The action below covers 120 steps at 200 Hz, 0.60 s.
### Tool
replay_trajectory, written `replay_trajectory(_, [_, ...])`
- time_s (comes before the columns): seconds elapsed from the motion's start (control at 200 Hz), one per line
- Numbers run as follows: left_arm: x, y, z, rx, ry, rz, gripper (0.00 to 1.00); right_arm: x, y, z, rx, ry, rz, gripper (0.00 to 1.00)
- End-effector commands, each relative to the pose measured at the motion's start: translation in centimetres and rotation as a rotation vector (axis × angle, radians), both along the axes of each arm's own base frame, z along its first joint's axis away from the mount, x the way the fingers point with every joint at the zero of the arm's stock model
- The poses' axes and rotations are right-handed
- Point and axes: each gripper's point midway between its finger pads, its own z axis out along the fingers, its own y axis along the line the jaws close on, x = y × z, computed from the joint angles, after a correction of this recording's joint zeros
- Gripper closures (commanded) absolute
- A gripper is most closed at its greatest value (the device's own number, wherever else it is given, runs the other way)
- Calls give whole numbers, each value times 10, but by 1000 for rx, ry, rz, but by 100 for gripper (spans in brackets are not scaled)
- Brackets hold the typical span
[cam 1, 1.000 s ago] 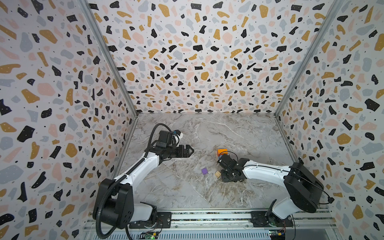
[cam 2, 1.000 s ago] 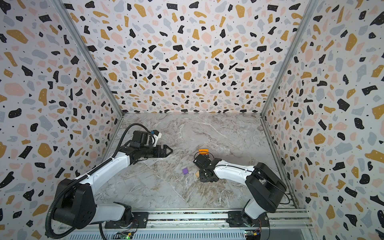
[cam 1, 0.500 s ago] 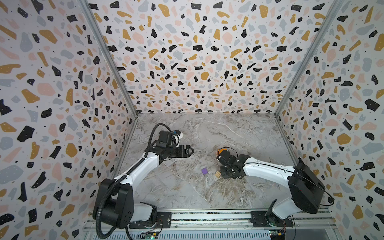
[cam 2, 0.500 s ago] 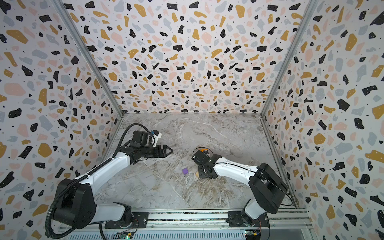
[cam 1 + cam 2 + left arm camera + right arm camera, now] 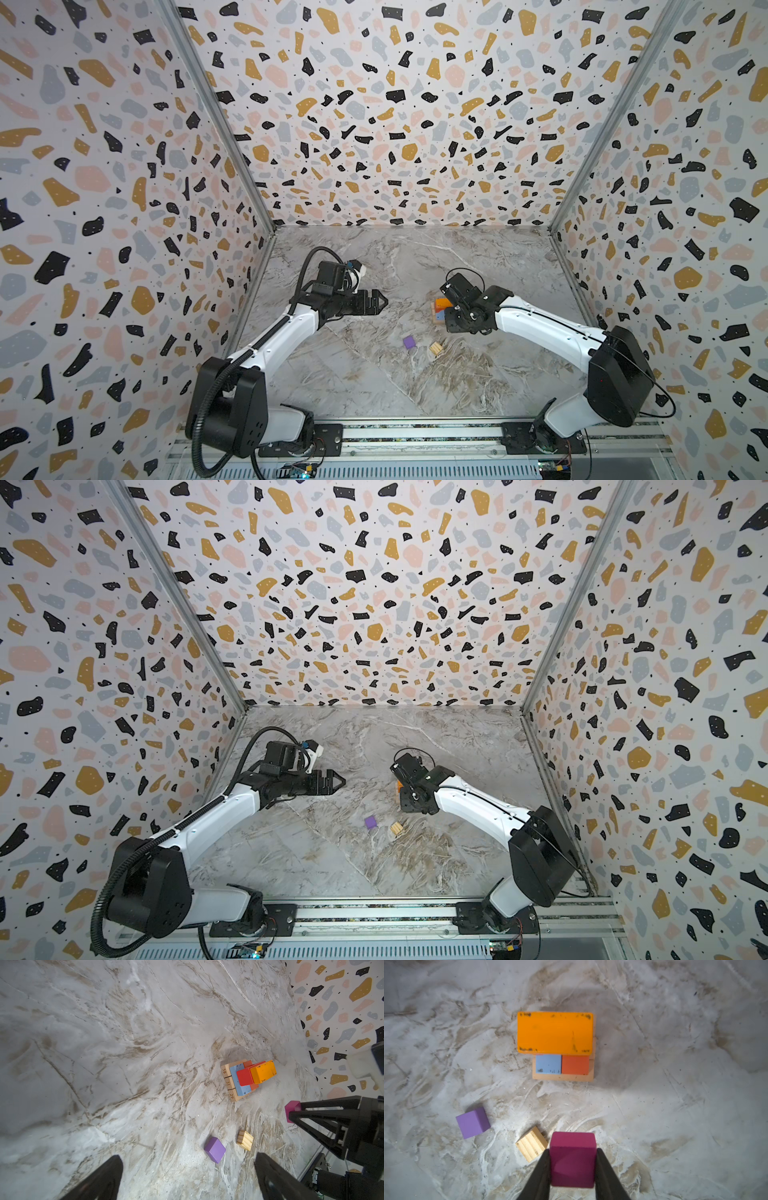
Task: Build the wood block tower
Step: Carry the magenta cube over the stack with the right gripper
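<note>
Magenta cube (image 5: 572, 1159), clamped in the right gripper (image 5: 573, 1152) at lower centre of the right wrist view, looks bound for the wood block tower (image 5: 575, 1065) at upper centre; placing calls for squaring it over the orange block (image 5: 554, 1032). Left gripper (image 5: 187, 1158) hangs wide, empty.

58: dark digits on the end face of the first tan base block (image 5: 224, 1070), at the bottom of the wood block tower (image 5: 249, 1076). I read them through my left wrist camera.
31: same dark print, on the end face of the middle tan base block (image 5: 228, 1083), which touches its neighbour on each side.
29: on the end face of the last tan base block (image 5: 232, 1096), in the same row.
Top views: these end faces are too small for me to read any digits.
</note>
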Motion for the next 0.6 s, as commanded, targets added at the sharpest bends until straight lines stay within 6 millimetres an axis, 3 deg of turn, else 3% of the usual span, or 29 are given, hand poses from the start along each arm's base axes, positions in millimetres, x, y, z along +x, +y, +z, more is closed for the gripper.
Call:
replay_trajectory(0.0, [1, 0, 8, -15, -27, -2, 0, 8, 0, 10, -17, 3, 31, 70])
replay_trajectory(0.205, [2, 0, 9, -15, -29, -3, 0, 28, 2, 23, -13, -26, 36, 70])
replay_trajectory(0.596, [1, 0, 7, -15, -24, -2, 0, 52, 10, 24, 3, -25, 35, 70])
